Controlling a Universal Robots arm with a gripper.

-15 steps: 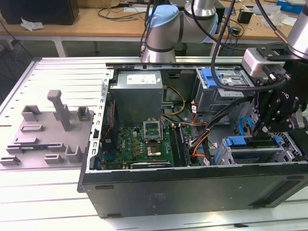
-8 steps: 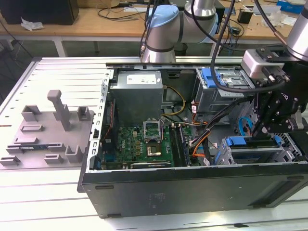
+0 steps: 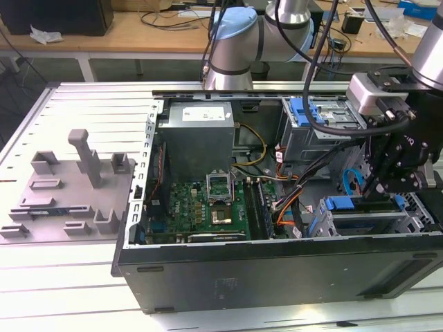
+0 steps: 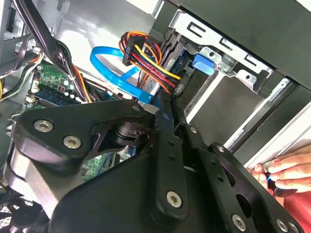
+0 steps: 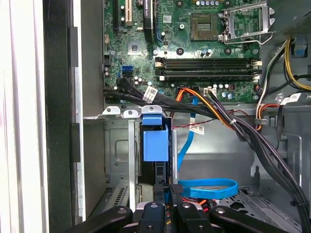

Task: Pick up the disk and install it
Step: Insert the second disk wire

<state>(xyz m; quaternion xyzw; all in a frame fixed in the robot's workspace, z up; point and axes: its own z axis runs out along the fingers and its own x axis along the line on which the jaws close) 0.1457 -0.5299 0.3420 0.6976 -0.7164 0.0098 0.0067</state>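
The disk (image 3: 363, 221) sits in the drive bay at the front corner of the open computer case (image 3: 277, 266), on the exterior view's right, and its blue bracket (image 3: 339, 204) shows at the near end. In the first wrist view the bracket's blue tab (image 5: 155, 143) stands in the bay slot. It also shows in the second wrist view (image 4: 203, 63). My gripper (image 3: 374, 188) hangs over that bay. In both wrist views its black fingers (image 5: 168, 190) (image 4: 163, 109) are shut together, with their tips at the disk's end. Whether they pinch its edge is hidden.
A blue flat cable (image 5: 209, 188) loops beside the bay, and a bundle of coloured wires (image 4: 146, 53) plugs in near the fingertips. The motherboard (image 3: 208, 207), the grey power supply (image 3: 197, 117) and an upper drive cage (image 3: 315, 121) occupy the case. A grey fixture (image 3: 76, 180) lies left. A person's hand (image 4: 284, 170) rests nearby.
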